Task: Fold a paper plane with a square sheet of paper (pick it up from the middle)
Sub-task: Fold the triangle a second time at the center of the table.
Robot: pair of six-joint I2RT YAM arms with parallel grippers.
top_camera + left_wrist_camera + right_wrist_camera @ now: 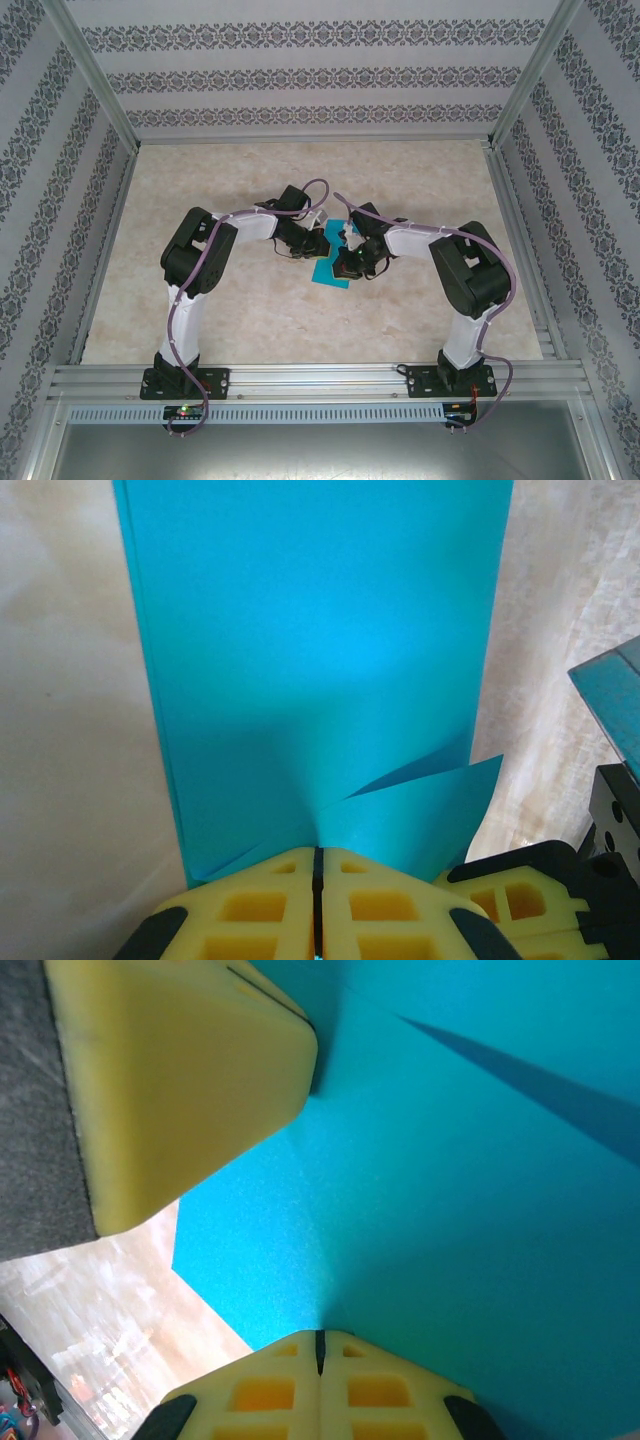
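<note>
The turquoise sheet of paper (327, 269) is over the middle of the table between both grippers. In the left wrist view the sheet (320, 650) is folded into a long double-layered strip running away from the camera, with two loose flaps spreading at its near end. My left gripper (318, 856) is at that near end, jaws slightly open. My right gripper (320, 1340) is shut on another edge of the sheet (450, 1210), close beside the left gripper's yellow finger (180, 1090). From above, the left gripper (320, 244) and right gripper (349, 260) almost touch.
The marbled beige table (300, 180) is walled by aluminium rails and patterned panels at the back and both sides. Both arms bend inward from their bases at the near edge. The right gripper's yellow finger (520, 900) shows at the lower right of the left wrist view.
</note>
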